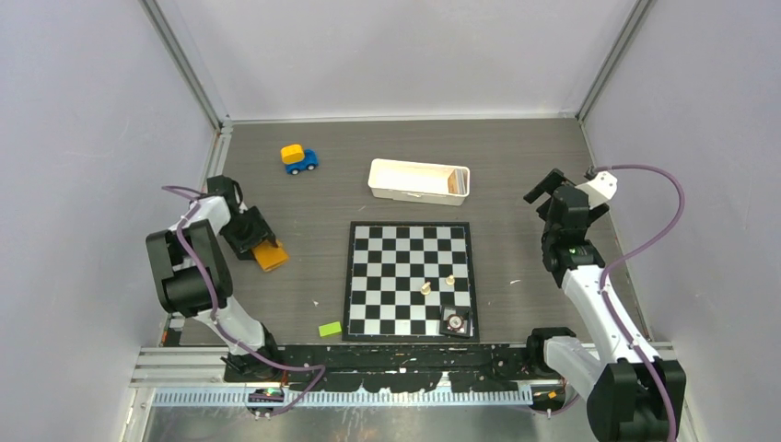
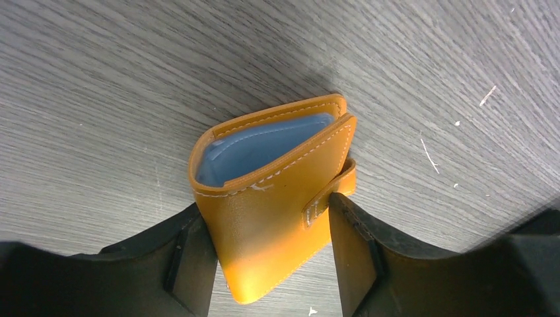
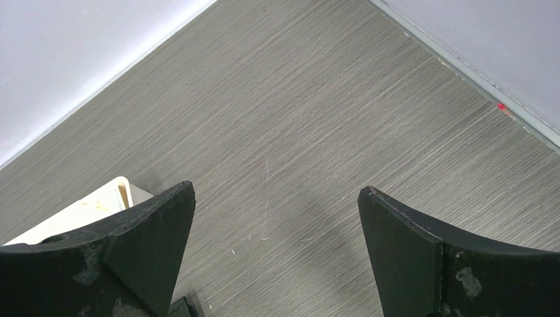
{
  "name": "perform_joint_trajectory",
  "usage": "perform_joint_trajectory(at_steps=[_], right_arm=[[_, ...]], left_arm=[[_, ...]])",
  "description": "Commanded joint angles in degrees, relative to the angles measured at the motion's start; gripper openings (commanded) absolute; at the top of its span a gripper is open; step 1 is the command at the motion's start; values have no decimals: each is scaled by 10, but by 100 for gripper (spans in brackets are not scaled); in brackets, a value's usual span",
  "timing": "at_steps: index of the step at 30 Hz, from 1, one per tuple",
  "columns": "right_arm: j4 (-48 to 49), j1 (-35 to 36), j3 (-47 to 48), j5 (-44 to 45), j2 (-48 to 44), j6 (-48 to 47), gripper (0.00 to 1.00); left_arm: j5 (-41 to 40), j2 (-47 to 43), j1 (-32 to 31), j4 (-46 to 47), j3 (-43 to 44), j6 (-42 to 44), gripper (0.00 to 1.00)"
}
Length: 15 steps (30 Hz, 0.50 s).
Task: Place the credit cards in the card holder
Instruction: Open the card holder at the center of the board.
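Left wrist view: the left gripper (image 2: 267,205) is seen clamped on the card holder (image 2: 277,178), with one finger pressed against each side of the orange wallet and the strap side met by the right-hand finger. The card holder is gripped with its fold gaping slightly, and a light blue lining (image 2: 257,148) is seen inside it. Whether its lower edge touches the table (image 2: 99,79) cannot be told. In the top view the card holder is found at the left of the table, well apart from the chessboard (image 1: 410,281). The right gripper (image 3: 277,189) is held with its jaws wide apart, only wood-grain surface being seen between them, near the back right corner, and a corner of the white tray (image 3: 99,201) is caught at the left of its view. A blue and yellow toy car (image 1: 298,158) is seen behind the left arm, and a green block (image 1: 330,328) is seen by the board's near left corner
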Motion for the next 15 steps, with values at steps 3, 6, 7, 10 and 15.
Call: perform_joint_trajectory(at_steps=[3, 6, 7, 10, 15], right_arm=[[31, 0, 18, -45, 13, -6, 98], [16, 0, 37, -110, 17, -14, 97], [9, 0, 47, -134, 19, -17, 97], [-26, 0, 84, -220, 28, -29, 97], [-88, 15, 149, -395, 64, -21, 95]], left_arm=[[10, -39, -11, 12, -17, 14, 19], [16, -132, -43, 26, -30, 22, 11], [17, -155, -58, 30, -32, 28, 8], [19, -208, -110, 41, -35, 51, 0], [63, -276, -180, 80, -46, 78, 0]])
